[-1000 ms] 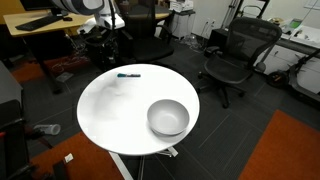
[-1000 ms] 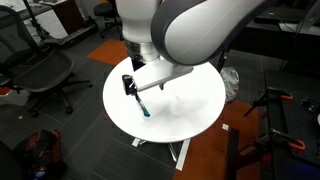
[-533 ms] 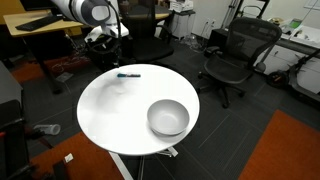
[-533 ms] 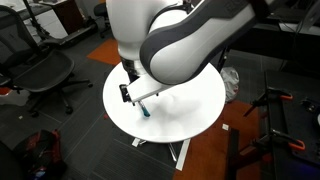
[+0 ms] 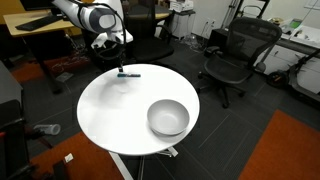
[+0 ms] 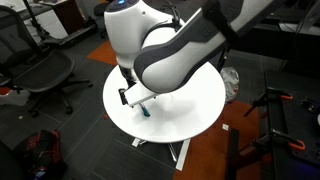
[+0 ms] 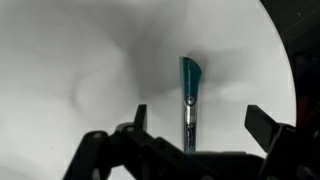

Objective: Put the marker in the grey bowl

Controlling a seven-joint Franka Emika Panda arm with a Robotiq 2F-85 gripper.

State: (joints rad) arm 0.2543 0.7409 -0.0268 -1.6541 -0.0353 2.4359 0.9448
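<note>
The marker (image 5: 129,74) is a thin dark stick with a teal-blue end. It lies flat on the round white table (image 5: 110,110) near its far edge. It also shows in an exterior view (image 6: 143,110) and in the wrist view (image 7: 188,95). The gripper (image 5: 122,62) hangs just above the marker with its fingers spread to either side, open and empty (image 7: 200,125). The grey bowl (image 5: 168,117) stands upright and empty on the opposite side of the table, well away from the gripper. The arm hides it in the exterior view from behind.
Black office chairs (image 5: 233,55) stand around the table, with desks (image 5: 45,25) behind them. A chair (image 6: 45,75) stands near the table in an exterior view. Orange carpet patches (image 5: 285,150) lie on the dark floor.
The arm has come down towards the marker. The gripper now sits lower, straddling it. The marker and the bowl have not moved.
</note>
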